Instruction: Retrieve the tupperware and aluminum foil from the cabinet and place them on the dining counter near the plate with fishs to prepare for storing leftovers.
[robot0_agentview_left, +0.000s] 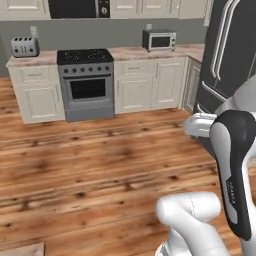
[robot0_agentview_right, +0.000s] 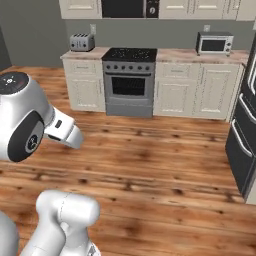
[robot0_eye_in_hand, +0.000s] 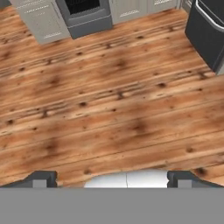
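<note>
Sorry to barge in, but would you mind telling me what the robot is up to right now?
Nothing is being handled yet. The gripper is open and empty, pointing down at bare wooden floor. The robot stands in the middle of the kitchen facing the stove, with a toaster and microwave on the counter either side. The wall cabinets look shut.

A wood plank floor (robot0_agentview_left: 100, 160) spreads across the room. Against the far wall stands a grey stove (robot0_agentview_left: 86, 82) with a black cooktop, set between cream base cabinets (robot0_agentview_left: 150, 82). On the tabletop (robot0_agentview_left: 131, 52) left of the stove sits a silver toaster (robot0_agentview_left: 24, 46); to the right sits a microwave (robot0_agentview_left: 159, 39). A dark fridge (robot0_agentview_left: 230, 55) stands at the right side. Above the stove, a black microwave (robot0_agentview_right: 129, 7) sits between cream wall units. The wall behind is grey.
</note>
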